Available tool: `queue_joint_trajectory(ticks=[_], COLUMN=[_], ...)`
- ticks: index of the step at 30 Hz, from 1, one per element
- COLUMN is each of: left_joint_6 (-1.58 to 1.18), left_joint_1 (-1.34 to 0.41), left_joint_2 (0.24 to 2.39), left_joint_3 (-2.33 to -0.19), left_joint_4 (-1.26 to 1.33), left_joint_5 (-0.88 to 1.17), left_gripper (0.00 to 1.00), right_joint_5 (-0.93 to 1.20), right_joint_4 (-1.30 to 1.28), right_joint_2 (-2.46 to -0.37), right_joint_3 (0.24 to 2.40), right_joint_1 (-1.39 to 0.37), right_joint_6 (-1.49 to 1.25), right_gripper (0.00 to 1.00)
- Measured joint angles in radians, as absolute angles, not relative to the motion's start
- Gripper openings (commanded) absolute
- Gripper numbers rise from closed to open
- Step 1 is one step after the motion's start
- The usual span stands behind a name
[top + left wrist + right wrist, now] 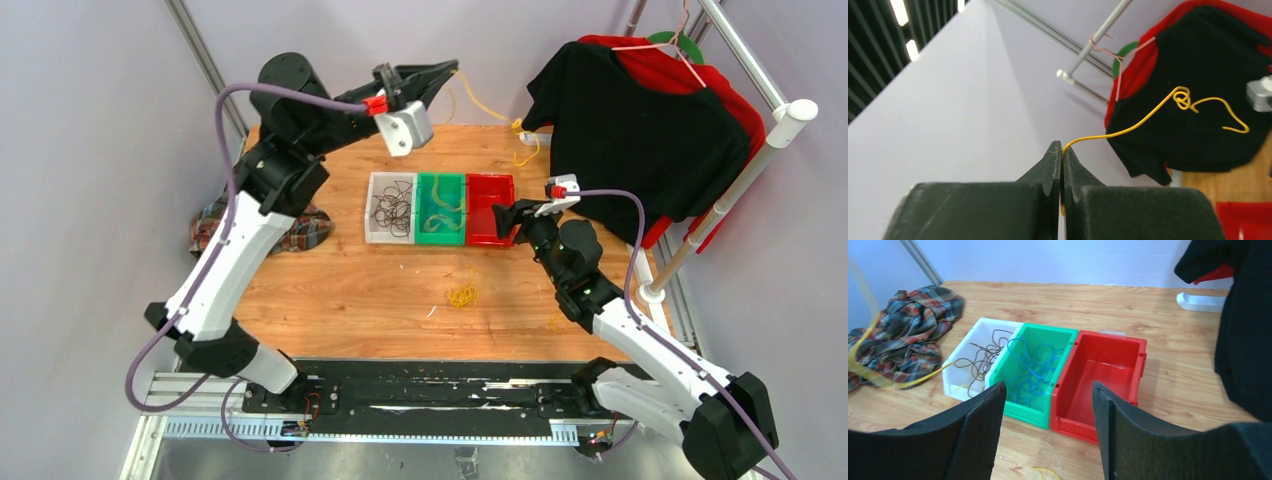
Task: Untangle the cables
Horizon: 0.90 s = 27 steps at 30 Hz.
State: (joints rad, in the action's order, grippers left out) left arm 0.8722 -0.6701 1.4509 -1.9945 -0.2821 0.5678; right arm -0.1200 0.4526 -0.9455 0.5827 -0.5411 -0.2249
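Observation:
My left gripper (452,70) is raised high over the table's far edge, shut on one end of a yellow cable (487,106). In the left wrist view that cable (1128,131) leaves the closed fingertips and runs right to a small knot (1182,98). My right gripper (512,214) hovers over the red bin (485,200), open and holding nothing (1048,386). Dark cables (983,357) lie in the white bin (953,390) and blue cables (1035,367) in the green bin (1023,407). A small yellow cable pile (463,295) rests on the table.
A plaid cloth (300,230) lies at the table's left edge. A black shirt (640,130) over a red one hangs from a rack (740,180) at the right. A blurred yellow cable (868,375) crosses the left of the right wrist view.

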Motion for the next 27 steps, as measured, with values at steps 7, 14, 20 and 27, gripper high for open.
queue_joint_trajectory(ticks=[7, 14, 20, 27], left_joint_6=[0.879, 0.872, 0.840, 0.804], left_joint_1=[-0.703, -0.716, -0.722, -0.722], left_joint_2=[1.642, 1.826, 1.948, 2.010], left_joint_3=[-2.151, -2.274, -2.310, -2.291], left_joint_4=[-0.127, -0.049, -0.008, 0.035], left_joint_5=[0.534, 0.524, 0.506, 0.485], left_gripper=[0.00, 0.00, 0.00, 0.00], right_joint_5=[-0.218, -0.327, -0.427, -0.488], right_joint_4=[0.479, 0.522, 0.545, 0.556], right_joint_2=[-0.950, -0.963, -0.955, -0.892], right_joint_3=[0.580, 0.553, 0.488, 0.425], right_joint_1=[-0.541, -0.541, -0.541, -0.540], right_joint_6=[-0.196, -0.162, -0.148, -0.141], right_gripper=[0.60, 0.57, 0.56, 0.55])
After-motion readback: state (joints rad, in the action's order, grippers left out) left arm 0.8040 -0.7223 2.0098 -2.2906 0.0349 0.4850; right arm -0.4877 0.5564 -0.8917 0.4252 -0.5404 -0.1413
